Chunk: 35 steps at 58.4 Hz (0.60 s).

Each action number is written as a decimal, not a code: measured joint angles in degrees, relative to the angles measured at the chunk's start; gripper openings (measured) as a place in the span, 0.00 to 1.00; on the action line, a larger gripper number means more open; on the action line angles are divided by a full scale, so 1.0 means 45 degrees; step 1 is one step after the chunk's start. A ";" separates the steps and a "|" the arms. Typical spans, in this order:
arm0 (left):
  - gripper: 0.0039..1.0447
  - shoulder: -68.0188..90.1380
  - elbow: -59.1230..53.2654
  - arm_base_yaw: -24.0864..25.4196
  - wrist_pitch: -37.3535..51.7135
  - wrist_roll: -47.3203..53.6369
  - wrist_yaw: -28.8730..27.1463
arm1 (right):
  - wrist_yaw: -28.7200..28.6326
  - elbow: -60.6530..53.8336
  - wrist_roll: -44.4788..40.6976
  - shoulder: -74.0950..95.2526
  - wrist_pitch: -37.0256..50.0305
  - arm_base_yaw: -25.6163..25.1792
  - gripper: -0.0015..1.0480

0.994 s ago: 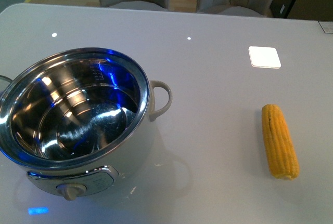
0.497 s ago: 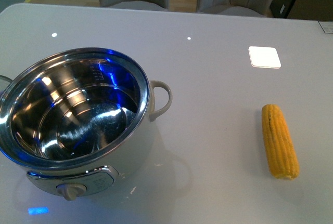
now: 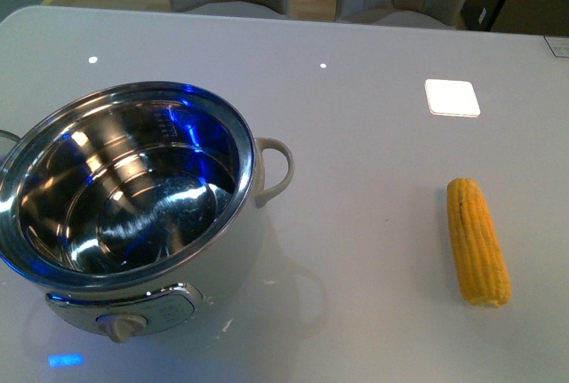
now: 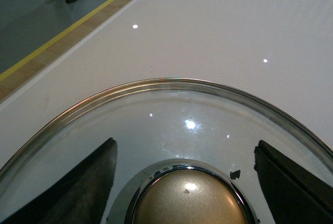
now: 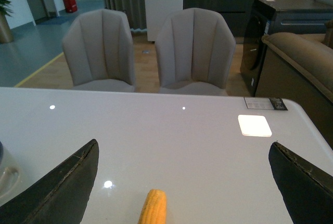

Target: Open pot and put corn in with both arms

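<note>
Corn, a yellow husk-free cob (image 3: 479, 241), lies on the grey worktop (image 3: 373, 134), well right of the uncovered white steel-lined pot (image 3: 250, 170). Our right claw (image 5: 183, 143) gapes empty facing it; we should grip mid-cob. Left claw (image 4: 185, 142) sits open astride the glass lid's gold knob (image 4: 188, 200).

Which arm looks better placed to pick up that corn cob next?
Right. The corn lies on the robot's right, and the open right gripper faces it. The left gripper straddles the knob of the glass lid.
</note>
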 joint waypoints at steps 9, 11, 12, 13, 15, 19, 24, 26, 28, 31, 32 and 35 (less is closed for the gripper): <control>0.92 0.0000 0.0000 0.0000 0.0000 -0.0005 -0.0005 | 0.0000 0.0000 0.0000 0.0000 0.0000 0.0000 0.92; 0.93 0.0000 0.0000 0.0000 0.0000 0.0000 -0.0005 | 0.0000 0.0000 0.0000 0.0000 0.0000 0.0000 0.92; 0.94 0.0000 0.0000 0.0000 0.0005 0.0000 -0.0005 | 0.0000 0.0000 0.0000 0.0000 0.0000 0.0000 0.92; 0.95 0.0000 0.0000 0.0000 0.0000 0.0000 -0.0005 | 0.0000 0.0000 0.0000 0.0000 0.0000 0.0000 0.92; 0.94 0.0000 0.0000 0.0000 0.0005 0.0000 -0.0005 | 0.0000 0.0000 0.0000 0.0000 0.0000 0.0000 0.92; 0.93 0.0000 0.0000 0.0000 0.0005 0.0000 -0.0005 | 0.0000 0.0000 0.0000 0.0000 0.0000 0.0000 0.92; 0.94 0.0000 0.0000 0.0000 0.0005 0.0000 -0.0005 | 0.0000 0.0000 0.0000 0.0000 0.0000 0.0000 0.92; 0.94 0.0000 0.0000 0.0000 0.0005 0.0000 -0.0005 | 0.0000 0.0000 0.0000 0.0000 0.0000 0.0000 0.92; 0.94 0.0000 0.0000 0.0005 0.0005 0.0000 -0.0005 | 0.0000 0.0000 0.0000 0.0000 0.0000 0.0000 0.92; 0.94 -0.0005 -0.0019 0.0010 0.0005 0.0000 -0.0005 | 0.0000 0.0000 0.0000 0.0000 0.0000 0.0000 0.92; 0.94 -0.0015 -0.0044 0.0015 0.0005 -0.0005 -0.0005 | 0.0000 0.0000 0.0000 0.0000 0.0000 0.0000 0.92; 0.94 -0.0102 -0.0151 0.0044 0.0000 -0.0034 0.0000 | 0.0000 0.0000 0.0000 0.0000 0.0000 0.0000 0.92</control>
